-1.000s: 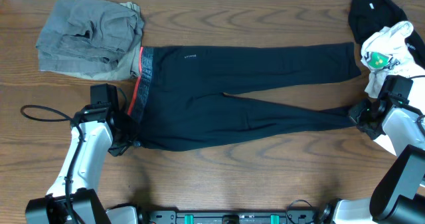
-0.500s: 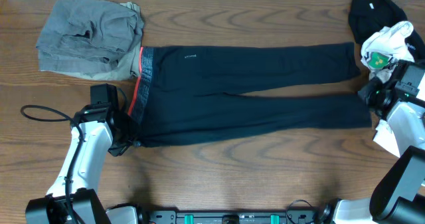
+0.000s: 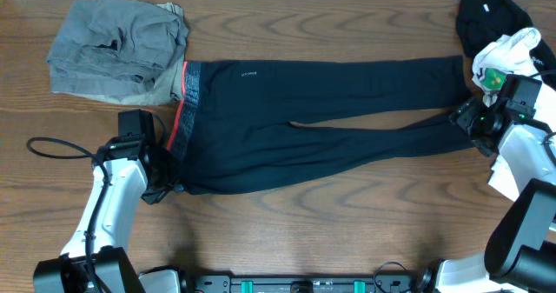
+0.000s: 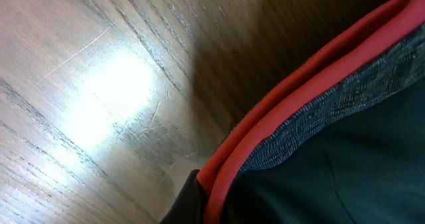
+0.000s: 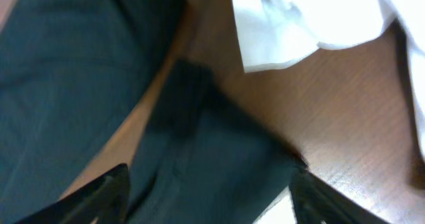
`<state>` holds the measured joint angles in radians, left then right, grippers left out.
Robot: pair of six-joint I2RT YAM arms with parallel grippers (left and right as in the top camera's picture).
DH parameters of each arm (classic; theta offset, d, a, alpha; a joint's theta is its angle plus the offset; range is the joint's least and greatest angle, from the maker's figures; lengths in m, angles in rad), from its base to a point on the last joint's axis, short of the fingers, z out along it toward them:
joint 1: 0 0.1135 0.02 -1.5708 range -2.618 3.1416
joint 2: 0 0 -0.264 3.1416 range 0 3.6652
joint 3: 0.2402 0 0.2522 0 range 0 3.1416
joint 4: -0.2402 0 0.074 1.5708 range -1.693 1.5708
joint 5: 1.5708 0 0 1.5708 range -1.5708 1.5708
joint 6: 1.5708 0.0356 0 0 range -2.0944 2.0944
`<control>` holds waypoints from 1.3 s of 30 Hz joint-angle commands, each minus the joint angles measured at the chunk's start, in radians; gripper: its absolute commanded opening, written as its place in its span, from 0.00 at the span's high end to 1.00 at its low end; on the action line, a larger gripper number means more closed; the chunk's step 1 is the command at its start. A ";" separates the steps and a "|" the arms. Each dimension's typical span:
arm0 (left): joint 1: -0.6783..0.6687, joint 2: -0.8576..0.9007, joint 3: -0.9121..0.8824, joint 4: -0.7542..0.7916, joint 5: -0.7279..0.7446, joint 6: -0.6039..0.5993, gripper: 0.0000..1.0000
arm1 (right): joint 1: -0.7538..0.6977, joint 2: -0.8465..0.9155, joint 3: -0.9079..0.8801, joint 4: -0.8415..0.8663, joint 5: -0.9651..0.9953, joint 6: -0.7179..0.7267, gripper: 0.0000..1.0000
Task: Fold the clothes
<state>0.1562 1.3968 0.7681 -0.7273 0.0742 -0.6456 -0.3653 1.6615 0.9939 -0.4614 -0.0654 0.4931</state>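
The wooden table (image 3: 313, 232) carries long black pants (image 3: 321, 119) laid lengthwise across its middle, the grey-and-red waistband (image 3: 182, 106) toward the left and both legs running right. A bundle of grey clothing (image 3: 117, 45) sits at the far-left corner, its lower edge touching the waistband. At the far-right corner lies another black garment (image 3: 488, 19), with a white tee with green print (image 3: 504, 60) crumpled against it. A black cable (image 3: 56, 148) loops above the wood at the left.

The small white mark on the black pants (image 3: 313, 123) is unreadable.
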 commanded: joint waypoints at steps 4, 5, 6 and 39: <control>0.004 -0.005 0.008 0.006 -0.023 0.018 0.94 | 0.000 -0.055 0.038 -0.122 0.013 0.004 0.45; 0.004 -0.005 0.008 0.007 -0.023 0.018 0.94 | 0.000 -0.055 0.032 -0.132 0.025 0.004 0.50; 0.004 -0.005 0.008 0.007 -0.023 0.018 0.94 | 0.000 -0.054 0.024 -0.134 0.042 0.004 0.55; 0.004 -0.005 0.008 0.007 -0.024 0.025 0.94 | 0.000 0.140 -0.038 -0.069 0.085 -0.023 0.80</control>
<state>0.1562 1.3968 0.7681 -0.7212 0.0738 -0.6277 -0.3653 1.7741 0.9657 -0.5304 0.0013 0.4744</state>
